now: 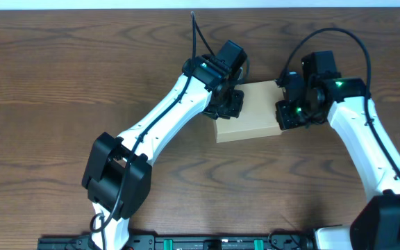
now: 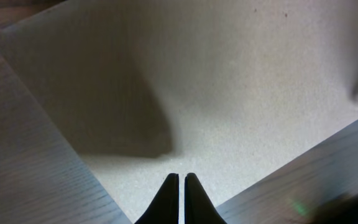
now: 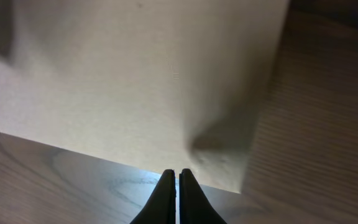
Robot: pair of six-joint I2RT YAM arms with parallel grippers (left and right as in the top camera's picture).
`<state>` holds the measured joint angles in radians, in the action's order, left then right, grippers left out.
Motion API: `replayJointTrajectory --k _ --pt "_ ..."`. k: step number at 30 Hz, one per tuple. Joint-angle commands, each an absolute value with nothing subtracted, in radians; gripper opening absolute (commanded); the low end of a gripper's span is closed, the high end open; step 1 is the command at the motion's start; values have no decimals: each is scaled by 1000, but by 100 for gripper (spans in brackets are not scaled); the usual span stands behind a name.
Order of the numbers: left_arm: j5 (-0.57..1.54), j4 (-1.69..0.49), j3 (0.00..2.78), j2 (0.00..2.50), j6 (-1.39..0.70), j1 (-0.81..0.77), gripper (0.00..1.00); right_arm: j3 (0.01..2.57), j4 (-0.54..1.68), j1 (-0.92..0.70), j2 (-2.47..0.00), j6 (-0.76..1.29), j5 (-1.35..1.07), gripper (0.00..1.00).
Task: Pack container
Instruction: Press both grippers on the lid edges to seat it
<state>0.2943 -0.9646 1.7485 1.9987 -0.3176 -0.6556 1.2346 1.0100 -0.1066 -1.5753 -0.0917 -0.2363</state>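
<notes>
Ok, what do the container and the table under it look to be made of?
The container looks like plain cardboard: matte tan, with a fine grainy surface in the wrist views and no print or gloss. The table shows dark brown wood grain with a mild sheen where light reflects near the box. Whether it is solid wood or a printed laminate cannot be told.

Both arms reach toward the middle, jaws closed.
The left arm (image 1: 162, 118) stretches diagonally forward, its left gripper (image 2: 181, 178) pointing down with fingers pressed together. The right arm (image 1: 367, 139) bends inward, its right gripper (image 3: 175, 172) likewise pinched tight.
</notes>
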Motion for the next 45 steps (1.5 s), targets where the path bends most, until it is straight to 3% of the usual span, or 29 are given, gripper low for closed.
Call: replayJointTrajectory --k 1,36,45 --pt "315 -968 1739 1961 -310 -655 6 1228 1013 -91 -1564 -105 -248 3" --pt "381 -871 1606 1956 -291 -653 6 1117 920 -91 -1565 -90 -271 4" --pt "250 -856 1622 1811 -262 -581 7 1278 900 -91 -1563 -91 -270 6"
